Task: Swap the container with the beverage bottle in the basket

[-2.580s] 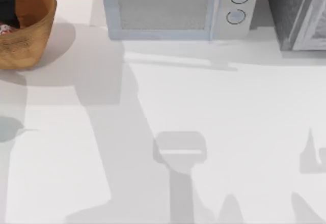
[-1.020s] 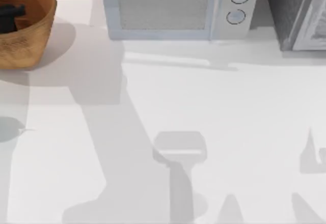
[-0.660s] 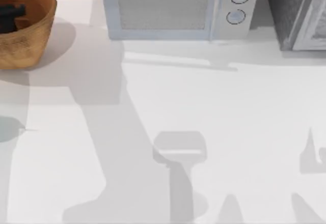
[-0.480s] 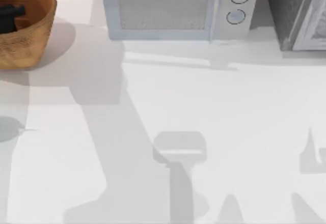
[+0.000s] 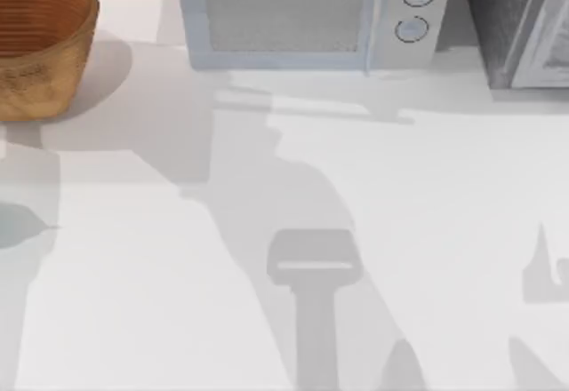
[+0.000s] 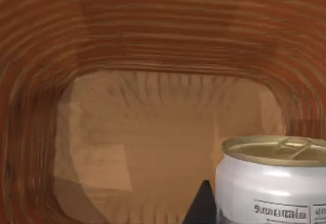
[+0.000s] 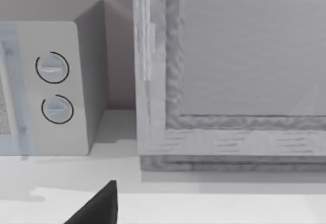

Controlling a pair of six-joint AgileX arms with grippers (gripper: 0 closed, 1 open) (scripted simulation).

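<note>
One basket [image 5: 40, 49] sits way out at ten o'clock on the table [image 5: 400, 195] | left wrist looks inside it, silver can [image 6: 272, 180] with gold top held above the woven floor | grip state: left holding the can, right can't tell | microwave [image 5: 307, 13] at twelve

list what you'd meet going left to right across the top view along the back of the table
basket → microwave → grey cabinet
</note>
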